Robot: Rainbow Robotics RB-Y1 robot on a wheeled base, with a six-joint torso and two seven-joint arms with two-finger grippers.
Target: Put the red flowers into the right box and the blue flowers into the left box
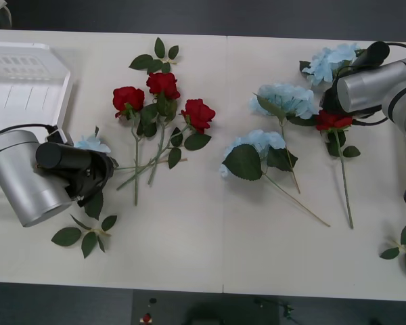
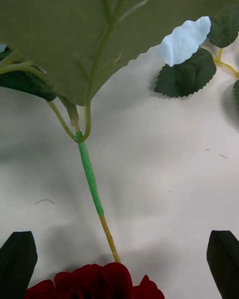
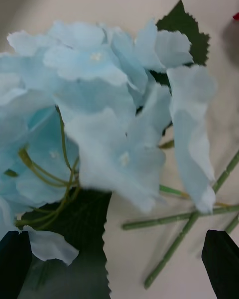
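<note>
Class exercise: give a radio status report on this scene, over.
Left gripper open over a blue flower. Right gripper open over a red rose. Nothing boxed.

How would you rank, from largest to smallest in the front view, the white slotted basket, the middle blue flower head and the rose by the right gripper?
1. white slotted basket
2. middle blue flower head
3. rose at the right gripper

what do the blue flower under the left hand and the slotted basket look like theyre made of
Blue flower: probably thin matte fabric; its petals look soft and flat, with frayed-looking edges, on wiry green plastic-like stalks. The left hand hangs open over it. Slotted basket: seemingly white moulded plastic, smooth and slightly glossy, with even slots.
</note>
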